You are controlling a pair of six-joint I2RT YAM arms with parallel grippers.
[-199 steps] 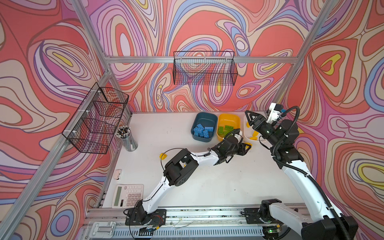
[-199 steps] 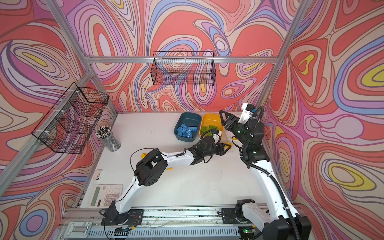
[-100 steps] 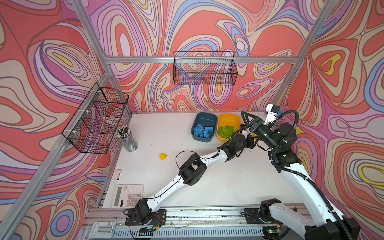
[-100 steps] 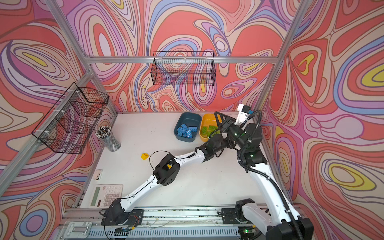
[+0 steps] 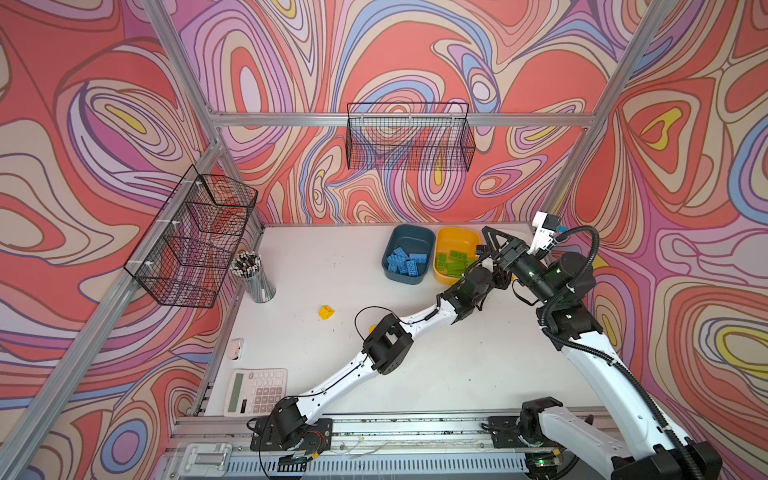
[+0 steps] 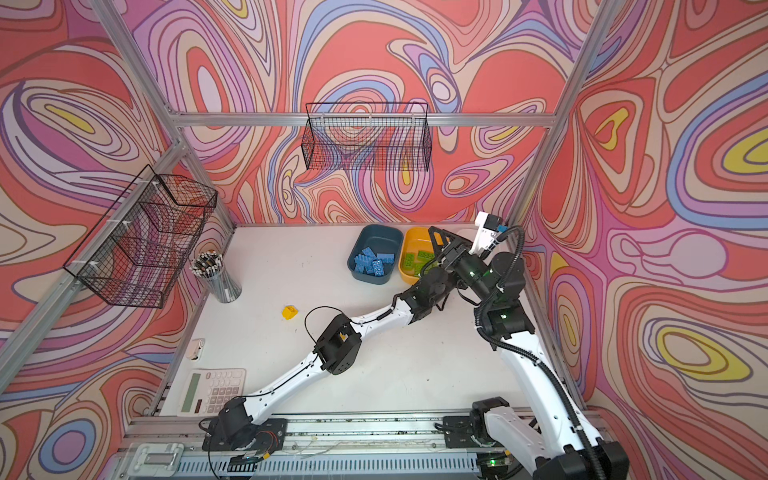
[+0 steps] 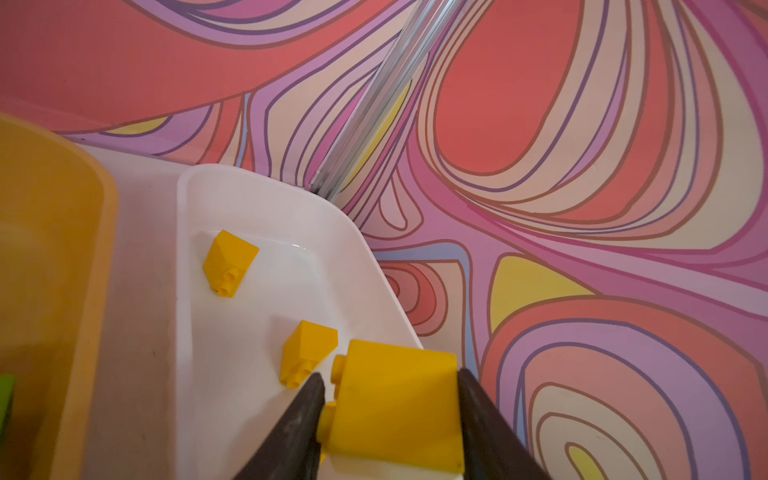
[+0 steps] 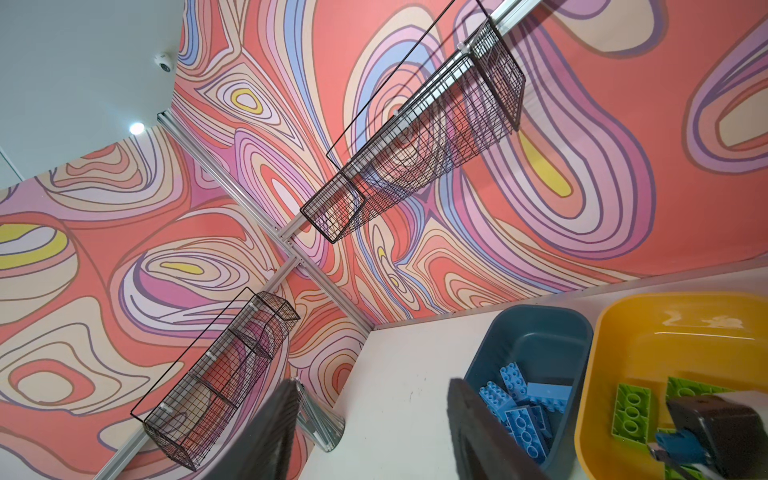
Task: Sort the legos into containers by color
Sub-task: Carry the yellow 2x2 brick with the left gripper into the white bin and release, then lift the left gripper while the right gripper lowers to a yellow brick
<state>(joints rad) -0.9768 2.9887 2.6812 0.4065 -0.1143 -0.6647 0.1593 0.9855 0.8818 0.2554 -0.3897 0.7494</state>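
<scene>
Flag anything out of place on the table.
Two yellow legos lie loose on the table, far from the white tub holding two yellow legos. Nothing else stands out.

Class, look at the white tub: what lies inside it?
Two small yellow bricks lie inside the white tub. A larger yellow brick in the left gripper hides part of its floor.

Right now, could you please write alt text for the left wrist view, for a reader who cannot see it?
A yellow brick sits between the left tool's dark fingers over a white tub holding two smaller yellow bricks; a yellow-orange tub stands beside it.
</scene>
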